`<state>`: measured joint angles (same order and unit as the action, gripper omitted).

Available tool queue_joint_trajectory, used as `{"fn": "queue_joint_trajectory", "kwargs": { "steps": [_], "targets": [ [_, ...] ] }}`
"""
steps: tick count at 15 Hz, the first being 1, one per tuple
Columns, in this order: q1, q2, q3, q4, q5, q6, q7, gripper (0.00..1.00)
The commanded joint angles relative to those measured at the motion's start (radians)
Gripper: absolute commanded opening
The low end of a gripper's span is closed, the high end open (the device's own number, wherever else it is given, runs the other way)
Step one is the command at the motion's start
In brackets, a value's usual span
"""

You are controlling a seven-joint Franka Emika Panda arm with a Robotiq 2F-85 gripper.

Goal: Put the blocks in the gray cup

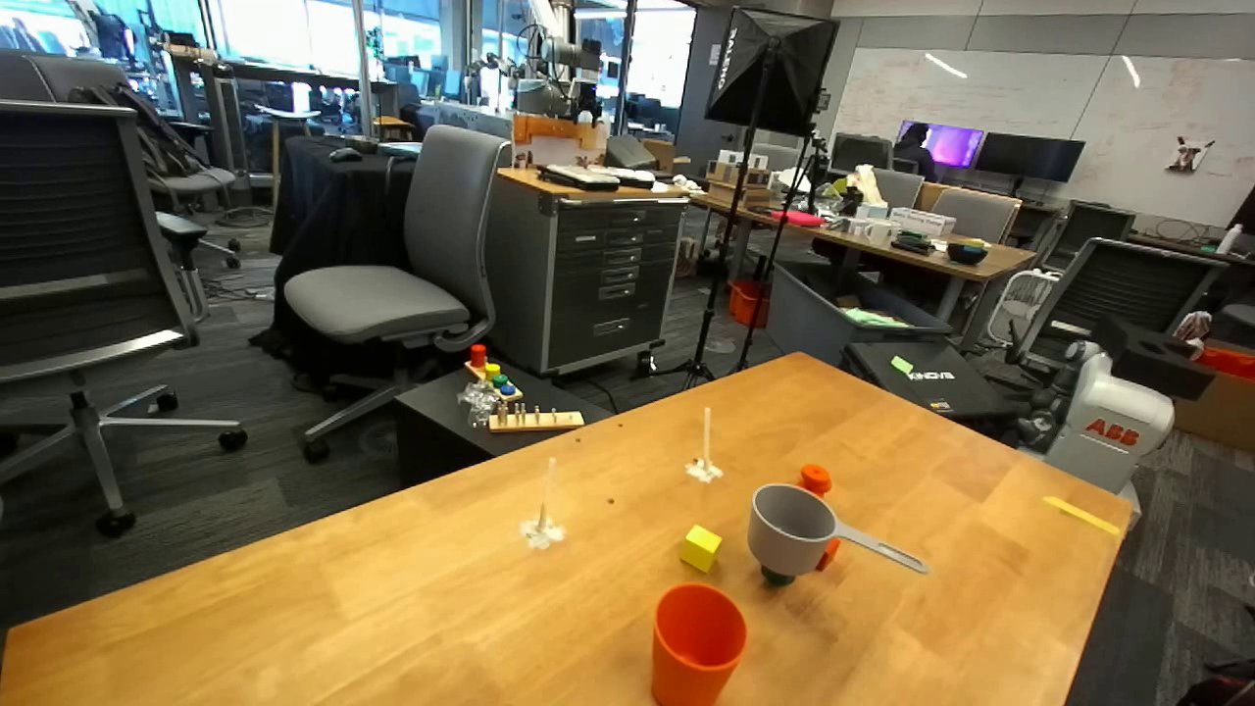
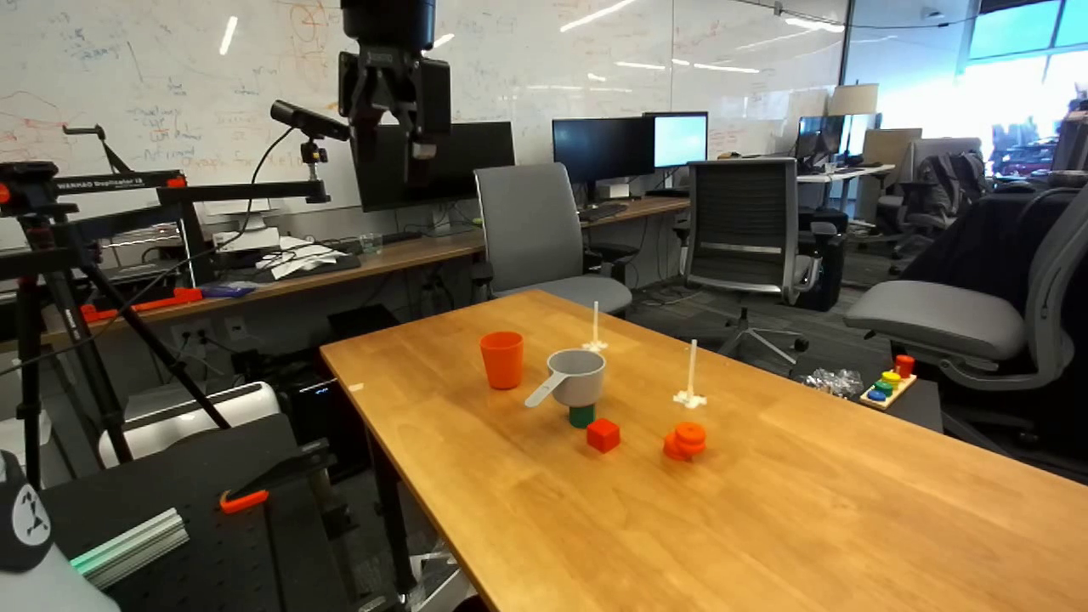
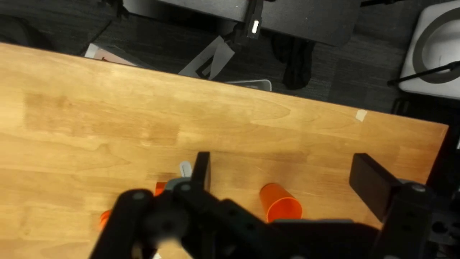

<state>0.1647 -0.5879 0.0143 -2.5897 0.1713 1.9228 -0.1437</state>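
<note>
Bright windows (image 1: 257, 44), seemingly carpeted floor (image 1: 221, 490).

A white robot (image 1: 1110, 431) reads "ABB", a black case (image 1: 927, 382) "KINOVA", a bar (image 2: 119, 183) "WANHAO Duplicator".

The jaws stand wide apart above the wooden table (image 3: 230, 118), the orange cup (image 3: 275, 198) on it showing between them.

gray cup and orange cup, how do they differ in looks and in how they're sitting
The gray cup has a long handle; the orange cup has none. The gray cup is squat, whereas the orange cup is narrower and tall in shape. The gray cup appears raised on a green piece, while the orange cup stands directly on the table. Both are upright with open tops.
</note>
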Motion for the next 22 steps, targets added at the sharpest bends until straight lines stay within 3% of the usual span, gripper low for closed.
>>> {"fn": "queue_joint_trajectory", "kwargs": {
  "steps": [1, 6, 13, 22],
  "targets": [
    [-0.033, 0.061, 0.04, 0.104, -0.117, -0.003, -0.005, 1.0],
    [-0.065, 0.163, 0.025, 0.181, -0.236, 0.045, -0.009, 1.0],
    [-0.081, 0.382, 0.023, 0.239, -0.23, 0.191, 0.0, 1.0],
    [-0.058, 0.618, 0.06, 0.322, -0.176, 0.298, 0.009, 1.0]
  ]
}}
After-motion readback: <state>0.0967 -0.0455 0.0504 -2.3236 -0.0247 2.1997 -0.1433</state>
